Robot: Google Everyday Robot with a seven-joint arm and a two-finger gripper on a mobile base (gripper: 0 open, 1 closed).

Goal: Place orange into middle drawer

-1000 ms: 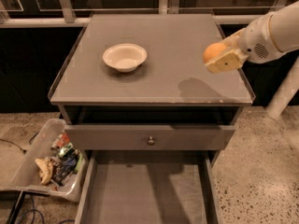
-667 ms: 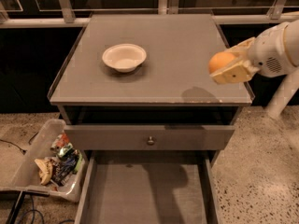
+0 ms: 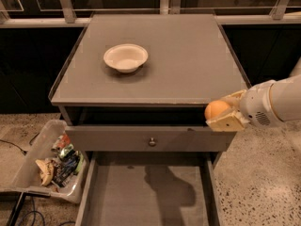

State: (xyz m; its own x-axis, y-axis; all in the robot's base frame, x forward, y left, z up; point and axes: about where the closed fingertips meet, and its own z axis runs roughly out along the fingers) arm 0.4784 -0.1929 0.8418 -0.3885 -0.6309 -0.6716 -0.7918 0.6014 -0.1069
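Observation:
The orange is a small round fruit held between the cream fingers of my gripper, which is shut on it. The gripper reaches in from the right on a white arm and hangs in front of the cabinet's right front corner, level with the knobbed drawer front. The middle drawer is pulled wide open below, showing a flat grey floor and thin side walls. The orange is above the drawer's right side, clear of it.
A cream-white bowl sits on the grey cabinet top. The drawer with a round metal knob is slightly open above the middle drawer. A clear bin of snack packets stands on the floor at the left.
The gripper has carried the orange forward and down, from above the cabinet top's right side to in front of its right front edge, over the open drawer.

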